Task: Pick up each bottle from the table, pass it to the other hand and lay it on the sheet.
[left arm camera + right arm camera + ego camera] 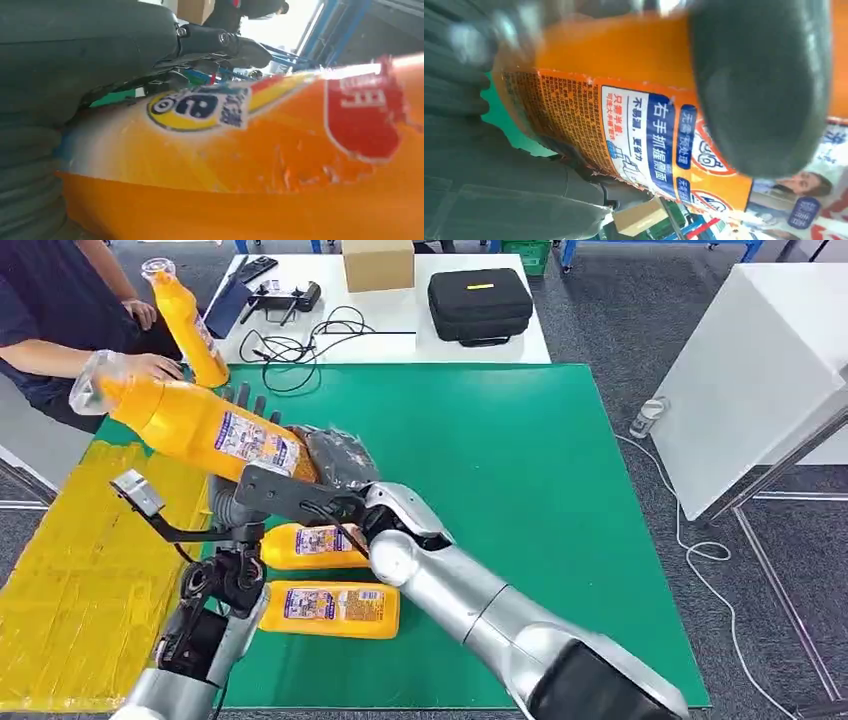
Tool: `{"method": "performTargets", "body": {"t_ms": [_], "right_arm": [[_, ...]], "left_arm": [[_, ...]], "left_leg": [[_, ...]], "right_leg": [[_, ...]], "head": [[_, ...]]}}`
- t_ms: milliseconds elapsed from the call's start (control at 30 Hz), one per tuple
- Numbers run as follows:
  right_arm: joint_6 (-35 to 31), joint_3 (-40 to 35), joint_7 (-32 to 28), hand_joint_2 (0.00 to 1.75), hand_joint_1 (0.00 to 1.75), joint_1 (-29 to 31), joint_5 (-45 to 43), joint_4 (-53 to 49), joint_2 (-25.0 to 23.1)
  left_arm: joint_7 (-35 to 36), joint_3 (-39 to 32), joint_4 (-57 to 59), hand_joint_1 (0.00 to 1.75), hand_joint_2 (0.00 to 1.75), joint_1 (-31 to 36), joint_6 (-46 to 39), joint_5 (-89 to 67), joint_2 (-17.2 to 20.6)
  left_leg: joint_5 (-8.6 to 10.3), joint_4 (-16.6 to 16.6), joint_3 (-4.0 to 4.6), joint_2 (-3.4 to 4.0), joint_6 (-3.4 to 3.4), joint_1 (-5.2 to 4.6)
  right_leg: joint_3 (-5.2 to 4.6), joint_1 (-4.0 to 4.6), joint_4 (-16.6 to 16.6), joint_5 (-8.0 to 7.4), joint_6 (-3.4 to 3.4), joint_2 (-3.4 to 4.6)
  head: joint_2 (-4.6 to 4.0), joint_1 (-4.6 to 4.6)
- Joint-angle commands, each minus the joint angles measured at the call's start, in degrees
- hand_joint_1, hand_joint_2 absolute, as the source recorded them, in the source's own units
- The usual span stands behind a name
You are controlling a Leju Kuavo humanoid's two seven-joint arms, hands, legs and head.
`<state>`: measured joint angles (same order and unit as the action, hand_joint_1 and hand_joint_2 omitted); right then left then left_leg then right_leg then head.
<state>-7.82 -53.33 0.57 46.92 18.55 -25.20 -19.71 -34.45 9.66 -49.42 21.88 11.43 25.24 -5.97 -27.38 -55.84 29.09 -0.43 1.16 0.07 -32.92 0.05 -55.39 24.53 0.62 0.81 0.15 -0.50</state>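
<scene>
A large orange bottle (200,427) with a clear cap hangs tilted above the table's left side. My right hand (338,458) grips its bottom end, with the thumb (759,85) pressed on the label of the bottle (624,125). My left hand (243,400) holds the same bottle from behind and below, and its dark fingers (220,42) stand spread behind the bottle (250,165). Two more orange bottles (315,545) (335,608) lie on the green table (520,460) under my arms. The yellow sheet (80,580) covers the table's left part.
A person at the far left is next to another orange bottle (190,325) standing upright, with a hand (152,366) close to the cap of my bottle. Behind stands a white table with a black case (480,305), a cardboard box (378,264) and cables. A white cabinet (750,370) stands right.
</scene>
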Motion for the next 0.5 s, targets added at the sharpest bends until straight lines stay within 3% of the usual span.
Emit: {"method": "performTargets", "body": {"t_ms": [33, 133, 167, 200, 500], "right_arm": [[3.91, -14.87, 0.01, 1.75, 1.75, -1.08, -3.49, 2.34, -0.29], [4.52, -15.79, -0.11, 1.75, 1.75, -0.43, -4.49, 3.1, -0.29], [4.71, -15.99, -0.12, 1.75, 1.75, -0.42, -4.56, 3.2, -0.29], [4.73, -16.12, -0.1, 1.75, 1.75, -0.58, -4.5, 3.29, -0.29], [4.81, -16.69, -0.15, 1.75, 1.75, -0.77, -4.87, 4.5, -0.29]], "left_arm": [[1.32, 2.51, 1.0, 0.0, 1.75, 5.93, -0.77, -1.86, 0.56], [0.5, 2.72, 0.12, 0.0, 1.75, 5.69, -3.11, -3.98, 0.92], [0.41, 2.55, -0.21, 1.38, 1.75, 5.59, -3.48, -4.14, 0.96], [0.43, 2.42, -0.24, 1.75, 1.75, 5.51, -3.5, -4.12, 1.2], [0.73, 1.22, -3.15, 1.75, 1.75, 3.48, -3.94, -4.22, 1.19]], "left_leg": [[-0.01, -0.04, -0.04, -0.24, -0.08, 0.12], [0.0, -0.04, 0.01, -0.16, -0.06, 0.09], [-0.01, -0.05, -0.01, -0.19, -0.07, 0.11], [0.01, -0.03, 0.03, -0.12, -0.05, 0.09], [0.0, -0.01, -0.03, -0.15, -0.07, 0.11]], "right_leg": [[0.17, 0.13, 0.04, 0.07, 0.01, -0.35], [0.11, 0.13, 0.04, 0.04, 0.01, -0.27], [0.14, 0.14, 0.03, 0.05, 0.02, -0.32], [0.07, 0.13, 0.04, 0.02, 0.01, -0.23], [0.16, 0.15, 0.07, 0.05, 0.02, -0.31]], "head": [[0.02, -0.02], [0.02, 0.0], [0.02, -0.02], [0.02, -0.02], [0.02, -0.02]]}}
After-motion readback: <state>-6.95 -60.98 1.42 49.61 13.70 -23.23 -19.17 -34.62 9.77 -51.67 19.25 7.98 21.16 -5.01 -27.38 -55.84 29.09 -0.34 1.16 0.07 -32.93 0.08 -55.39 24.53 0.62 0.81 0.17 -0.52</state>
